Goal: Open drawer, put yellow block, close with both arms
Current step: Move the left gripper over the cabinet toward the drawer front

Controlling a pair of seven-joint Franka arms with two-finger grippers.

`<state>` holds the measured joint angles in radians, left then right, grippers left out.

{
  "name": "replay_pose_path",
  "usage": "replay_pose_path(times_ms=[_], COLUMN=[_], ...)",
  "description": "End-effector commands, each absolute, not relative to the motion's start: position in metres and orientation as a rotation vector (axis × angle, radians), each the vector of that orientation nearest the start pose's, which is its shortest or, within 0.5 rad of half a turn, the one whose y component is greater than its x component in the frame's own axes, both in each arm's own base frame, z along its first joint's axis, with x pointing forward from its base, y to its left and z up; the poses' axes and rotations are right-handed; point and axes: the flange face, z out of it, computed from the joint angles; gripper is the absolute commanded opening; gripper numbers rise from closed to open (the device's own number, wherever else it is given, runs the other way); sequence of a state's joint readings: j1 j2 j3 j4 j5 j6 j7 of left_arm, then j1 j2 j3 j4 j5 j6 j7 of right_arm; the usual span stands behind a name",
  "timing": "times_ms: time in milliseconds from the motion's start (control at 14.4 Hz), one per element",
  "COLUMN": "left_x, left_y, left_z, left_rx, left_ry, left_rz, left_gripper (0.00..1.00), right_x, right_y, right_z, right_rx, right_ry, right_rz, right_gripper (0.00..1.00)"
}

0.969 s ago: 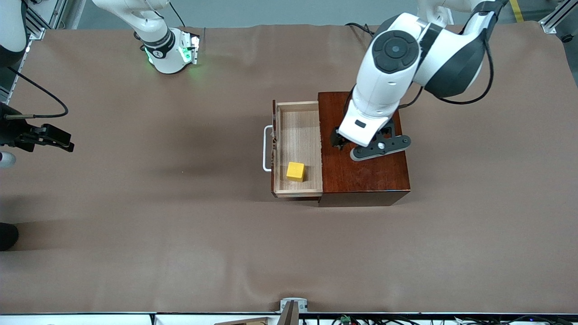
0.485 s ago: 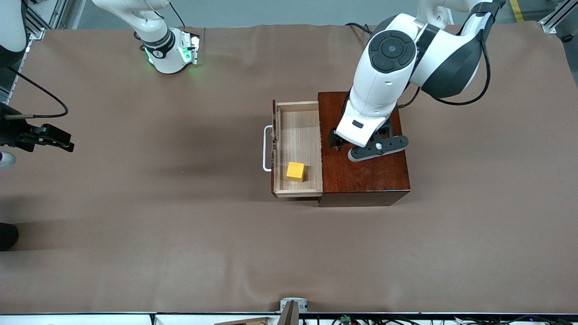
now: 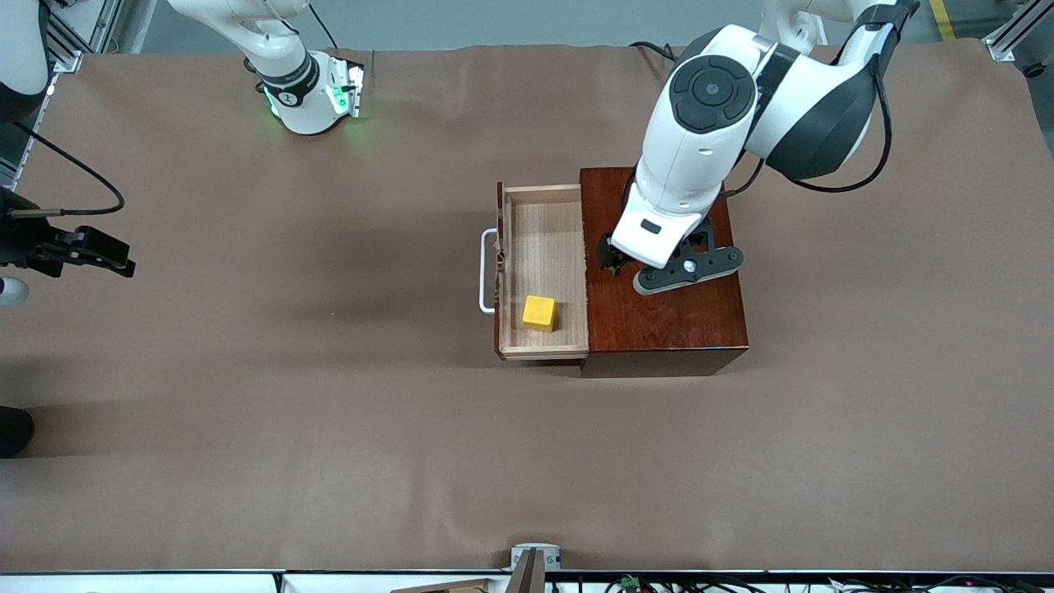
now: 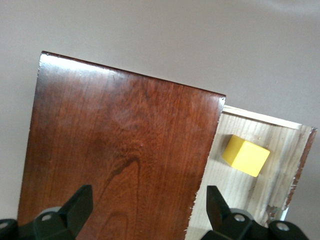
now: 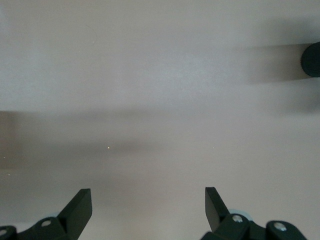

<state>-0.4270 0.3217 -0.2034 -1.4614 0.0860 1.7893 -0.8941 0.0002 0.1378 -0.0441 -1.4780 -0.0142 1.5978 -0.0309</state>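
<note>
Toward the left arm's end of the table (image 3: 247, 461), near its middle, the dark wooden box (image 3: 663, 317) sits with the drawer (image 3: 543, 272) pulled out toward the right arm's end, white handle (image 3: 487, 272) leading. The drawer's long axis runs from the base edge toward the front-camera edge. The yellow block (image 3: 539, 313) lies in the drawer, in the corner nearest the front camera, close to the handle side.

The left gripper (image 4: 148, 210) hangs over the box top beside the drawer's edge, fingers spread wide, holding nothing. The front view hides those fingers under the wrist; the left wrist view shows them plainly, plus block (image 4: 245, 155) and box top (image 4: 120, 155).

The right gripper (image 5: 148, 207) waits at the table's right-arm end over bare cloth, jaws wide apart, empty; the front view shows only its dark shape at the frame's edge.

Against the earlier frame: the left gripper has shifted slightly toward the drawer. Block and drawer unchanged.
</note>
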Motion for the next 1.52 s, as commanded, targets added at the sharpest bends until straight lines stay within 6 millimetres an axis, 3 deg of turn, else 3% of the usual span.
replay_pose_path(times_ms=[0,208,554,969,1108,1315,1454], left_x=[0.549,0.541,0.530,0.470,0.460,0.468,0.469], left_y=[-0.384,-0.405,-0.469,-0.556,-0.571,-0.580,-0.582], left_z=[0.503,0.505,0.504,0.461,0.449,0.441,0.423], left_rx=[-3.107,-3.117,-3.128,-2.942,-2.858,-2.675,-2.509], left_ry=[-0.468,-0.590,-0.917,-1.513,-1.696,-2.102,-2.260], left_rz=[-0.079,-0.111,-0.145,-0.061,-0.028,0.030,0.069], left_gripper=[1.00,1.00,1.00,1.00,1.00,1.00,1.00], right_x=[0.592,0.592,0.592,0.592,0.592,0.592,0.592], right_y=[-0.025,-0.025,-0.025,-0.025,-0.025,-0.025,-0.025], right_z=[0.598,0.598,0.598,0.598,0.598,0.598,0.598], right_rx=[-3.175,-3.175,-3.175,-3.175,-3.175,-3.175,-3.175], right_ry=[0.020,0.020,0.020,0.020,0.020,0.020,0.020], right_rz=[0.031,0.033,0.033,0.033,0.033,0.033,0.033], right_gripper=[1.00,1.00,1.00,1.00,1.00,1.00,1.00])
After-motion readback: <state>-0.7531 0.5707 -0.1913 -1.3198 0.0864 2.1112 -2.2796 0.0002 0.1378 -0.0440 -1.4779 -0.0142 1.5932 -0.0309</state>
